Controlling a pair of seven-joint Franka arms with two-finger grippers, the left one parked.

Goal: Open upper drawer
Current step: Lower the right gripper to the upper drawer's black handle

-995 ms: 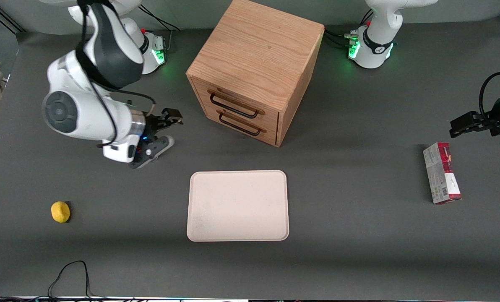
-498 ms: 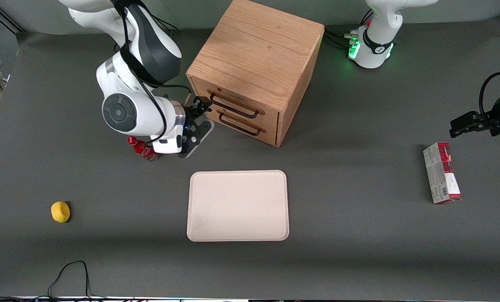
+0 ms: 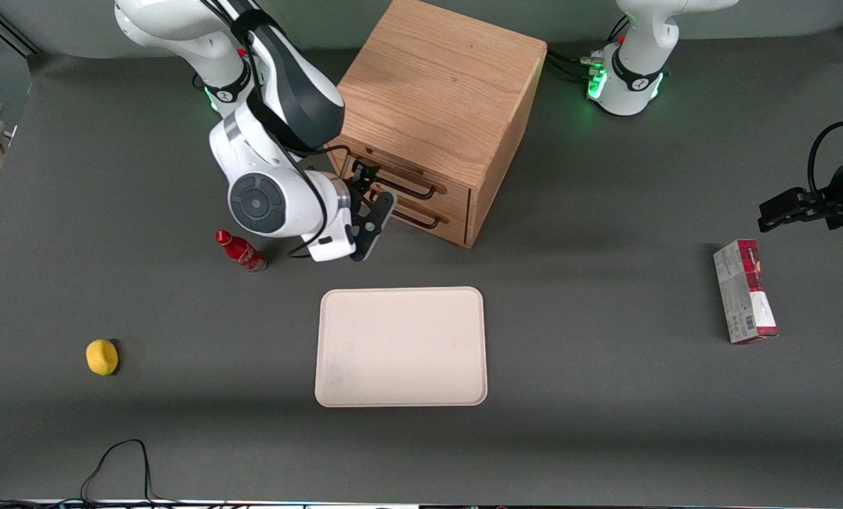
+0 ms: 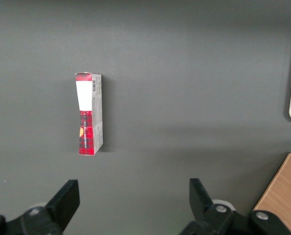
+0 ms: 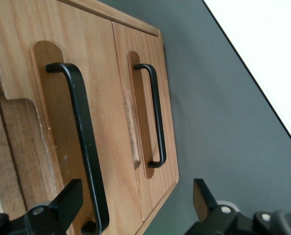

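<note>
Right at the front of the cabinet, the right arm's hand hangs level with the two drawer fronts, its fingers spread apart and closed on nothing. In the right wrist view one fingertip sits close by the end of the upper drawer's handle, and the other stands out over the dark bench, clear of the wood. Whether the near fingertip touches the handle cannot be told.

The upper drawer is the topmost of two light-oak fronts and is shut, flush with the cabinet face. Its long black wire handle runs across a shallow recess in the wood. Just below it lies the lower drawer, also shut, with its own black handle.

The cabinet stands on the bench farther from the front camera than the pale tray, with its drawer face turned partly toward the working arm's end.

A small red bottle stands on the bench near the hand, closer to the front camera than the arm's wrist. A yellow, lemon-like object rests well apart, toward the working arm's end. A red and white carton lies on its side toward the parked arm's end.
</note>
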